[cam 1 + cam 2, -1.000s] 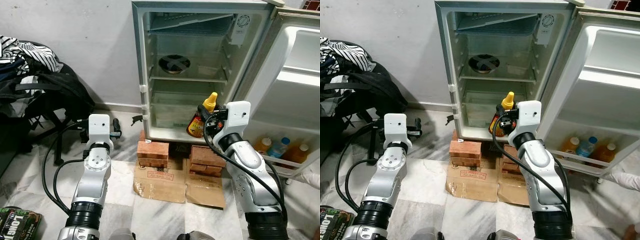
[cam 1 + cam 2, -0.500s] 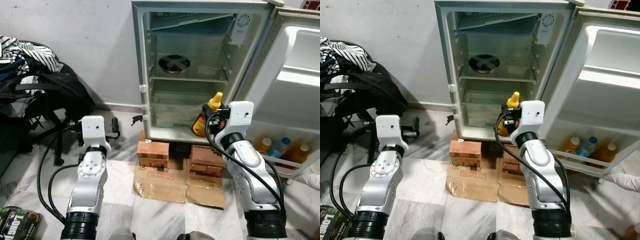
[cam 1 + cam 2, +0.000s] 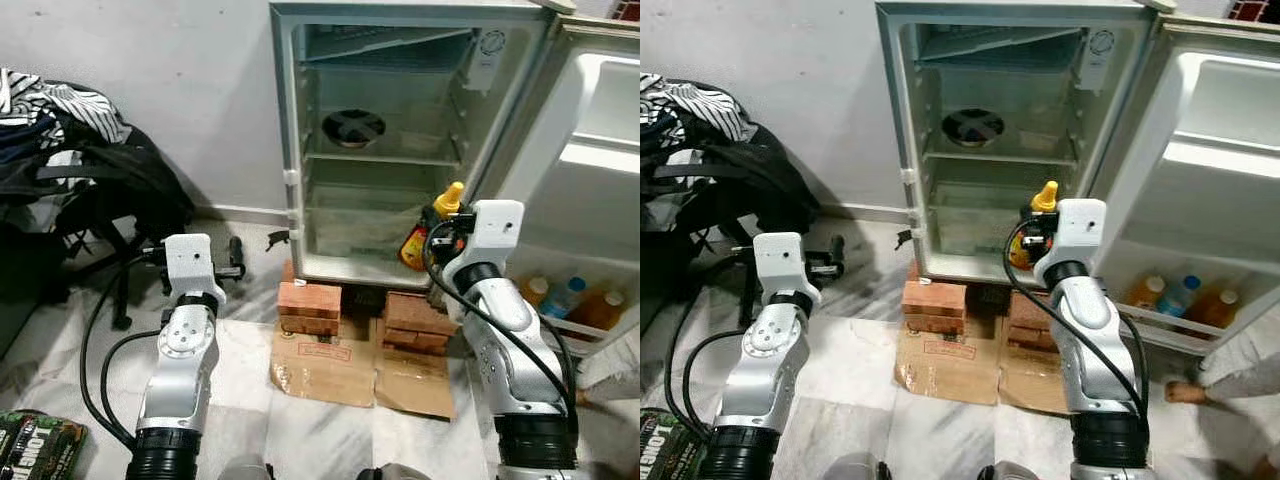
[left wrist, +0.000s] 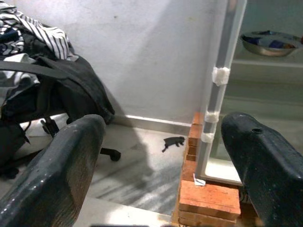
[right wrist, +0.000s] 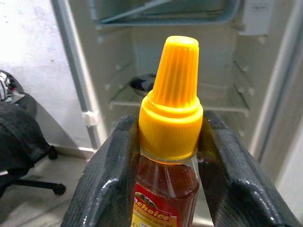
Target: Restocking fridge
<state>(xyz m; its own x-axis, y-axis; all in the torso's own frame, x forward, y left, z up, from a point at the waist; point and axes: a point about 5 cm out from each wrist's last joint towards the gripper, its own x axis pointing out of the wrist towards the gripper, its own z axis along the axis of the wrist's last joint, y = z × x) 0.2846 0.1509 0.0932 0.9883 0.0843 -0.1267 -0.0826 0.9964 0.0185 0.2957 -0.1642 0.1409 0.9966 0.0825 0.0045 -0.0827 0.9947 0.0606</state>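
1. Since 1 s ago the right claw [image 5: 168, 156] carried the sauce bottle [image 3: 418, 240] further to the robot's right & a bit up, from in front of the fridge's bottom opening towards its right edge by the door hinge; left arm pulled slightly back, cam shifted a little too.
2. Right claw was clamped on the bottle's neck just under the yellow cap [image 5: 171, 123], fingers [image 5: 111, 165] pressed on both sides. Bottle upright, red label, dark orange liquid.
3. Bottle was held in air at the front right of the fridge [image 3: 300, 120], level w/ the lowest compartment, not resting on any shelf.
4. Left claw [image 4: 165, 156] was spread wide w/ nothing between the fingers [image 4: 61, 170], held low left of the fridge, pointing at wall & fridge frame.
5. Fridge door [image 3: 590, 170] was open to the right; door rack held several drink bottles [image 3: 570, 298].
6. Metal bowl [image 3: 353, 127] sat on the middle shelf inside.
7. Fridge stood on bricks [image 3: 309, 306], flattened cardboard [image 3: 330, 358] on the floor in front.
8. Black bag [image 3: 120, 185] & striped cloth [image 3: 70, 100] lay far left; a person's foot [image 3: 1185, 392] at the right edge near the door.
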